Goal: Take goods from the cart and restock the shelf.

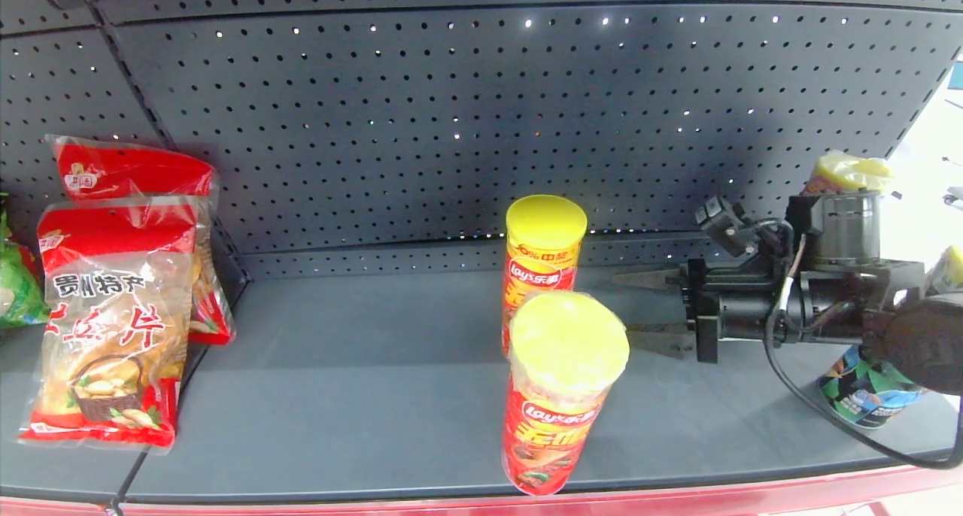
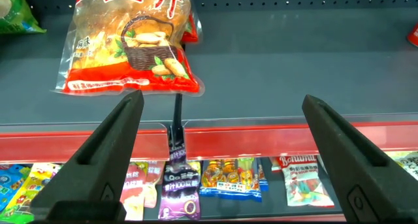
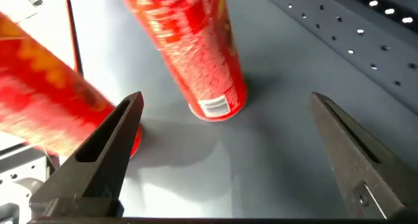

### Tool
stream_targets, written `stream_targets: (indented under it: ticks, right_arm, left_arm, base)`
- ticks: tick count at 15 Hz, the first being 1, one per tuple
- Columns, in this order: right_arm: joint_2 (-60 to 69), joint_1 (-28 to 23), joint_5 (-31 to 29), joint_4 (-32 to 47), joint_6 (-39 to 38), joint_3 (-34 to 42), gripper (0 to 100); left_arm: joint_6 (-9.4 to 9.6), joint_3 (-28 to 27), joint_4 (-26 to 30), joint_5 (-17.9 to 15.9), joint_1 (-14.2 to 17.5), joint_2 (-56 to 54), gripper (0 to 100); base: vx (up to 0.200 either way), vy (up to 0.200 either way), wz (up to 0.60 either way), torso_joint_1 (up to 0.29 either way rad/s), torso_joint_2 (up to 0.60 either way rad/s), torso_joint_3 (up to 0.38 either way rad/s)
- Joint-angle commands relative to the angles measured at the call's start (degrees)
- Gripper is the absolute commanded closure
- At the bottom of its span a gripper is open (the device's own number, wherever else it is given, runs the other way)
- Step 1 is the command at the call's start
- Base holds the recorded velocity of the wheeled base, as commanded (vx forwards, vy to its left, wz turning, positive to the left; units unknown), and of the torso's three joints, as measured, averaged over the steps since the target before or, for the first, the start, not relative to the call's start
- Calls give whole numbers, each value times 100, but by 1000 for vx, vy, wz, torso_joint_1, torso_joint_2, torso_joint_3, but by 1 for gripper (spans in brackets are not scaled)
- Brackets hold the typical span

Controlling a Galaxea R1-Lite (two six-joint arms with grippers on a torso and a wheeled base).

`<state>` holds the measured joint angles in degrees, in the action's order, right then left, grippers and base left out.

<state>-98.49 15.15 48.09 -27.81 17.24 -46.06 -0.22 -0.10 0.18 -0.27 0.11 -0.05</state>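
Cans are the worry: the rear can (image 1: 543, 264) stands mid-shelf, and the front can (image 1: 563, 403) stands just before it at its 6 o'clock, close to the red lip of the shelf (image 1: 361, 380). At the rear can's 3 o'clock the right claw (image 1: 648, 310) hangs level, spread wide and empty, its tips near both. A sideways swing toward 9 o'clock would, I reckon, clip a can and send the front one over the edge. The left claw (image 2: 222, 100), also wide and empty, faces the lip below the snack bag (image 2: 127, 48).
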Motion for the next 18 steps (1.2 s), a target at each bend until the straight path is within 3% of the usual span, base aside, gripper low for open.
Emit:
stream_targets:
  ticks: [1, 13, 16, 17, 18]
  right_arm:
    - [541, -100, 7, 3, -10, 325, 0]
    - [3899, -636, -81, -32, -388, 1661, 0]
    - [4927, -1348, -107, -32, -555, 1863, 0]
    - [4927, -1348, -107, -32, -555, 1863, 0]
    - [5489, -1577, -590, 12, -968, 1670, 0]
  left_arm:
    - [-4, 1, -1, 0, 7, 5, 0]
    - [-4, 1, -1, 0, -2, 5, 0]
    - [-4, 1, -1, 0, 7, 5, 0]
    - [-4, 1, -1, 0, 7, 5, 0]
    - [-4, 1, -1, 0, 7, 5, 0]
  base:
    - [0, 0, 0, 0, 0, 0]
    - [0, 0, 0, 0, 0, 0]
    - [0, 0, 0, 0, 0, 0]
    - [0, 0, 0, 0, 0, 0]
    - [0, 0, 0, 0, 0, 0]
